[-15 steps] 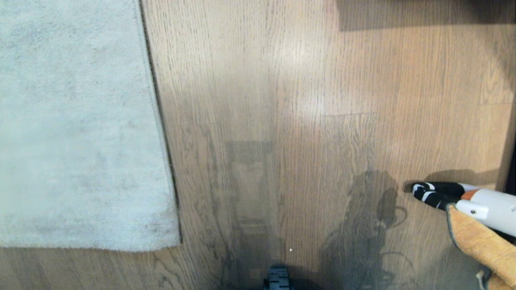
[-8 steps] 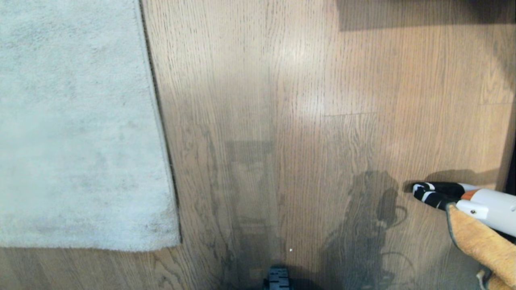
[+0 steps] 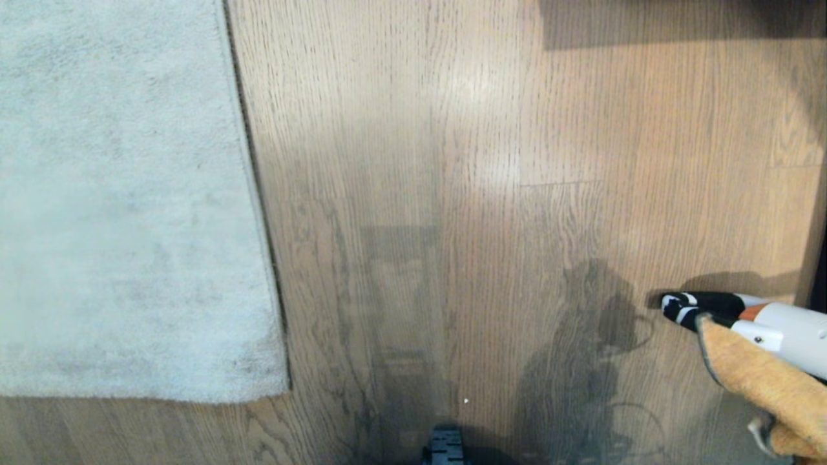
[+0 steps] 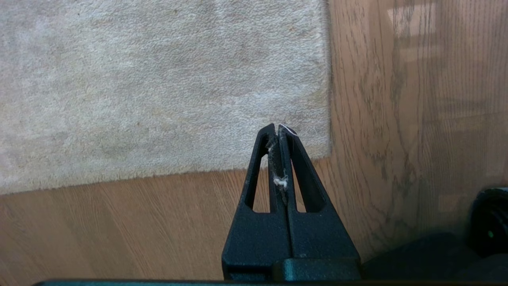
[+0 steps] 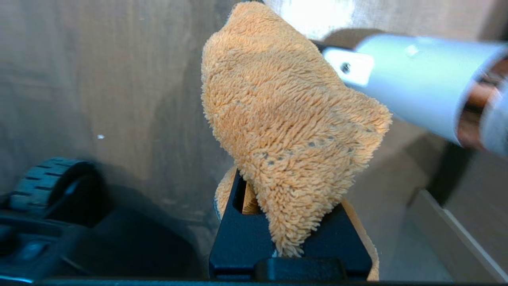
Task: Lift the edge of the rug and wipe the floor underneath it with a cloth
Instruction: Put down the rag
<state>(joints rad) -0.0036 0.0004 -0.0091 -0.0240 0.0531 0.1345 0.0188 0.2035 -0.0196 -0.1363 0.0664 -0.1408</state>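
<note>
**Cloth gripped, rug flat**

Rug (image 3: 123, 194) lies flat at 9 to 10 o'clock in the head view, its corner near 8 o'clock, edges down on the floor (image 3: 452, 161). Left gripper (image 4: 278, 133) hangs above that corner, jaws pressed together, lint caught between them, holding nothing. Right gripper (image 5: 278, 222) at 4 o'clock, jaws clamped on the cloth (image 5: 285, 119), which bunches up over them. White tube with black-and-white striped tip (image 3: 685, 305) at 3 o'clock, just beside the cloth. Base wheel (image 5: 43, 186) near 6 o'clock.
</note>
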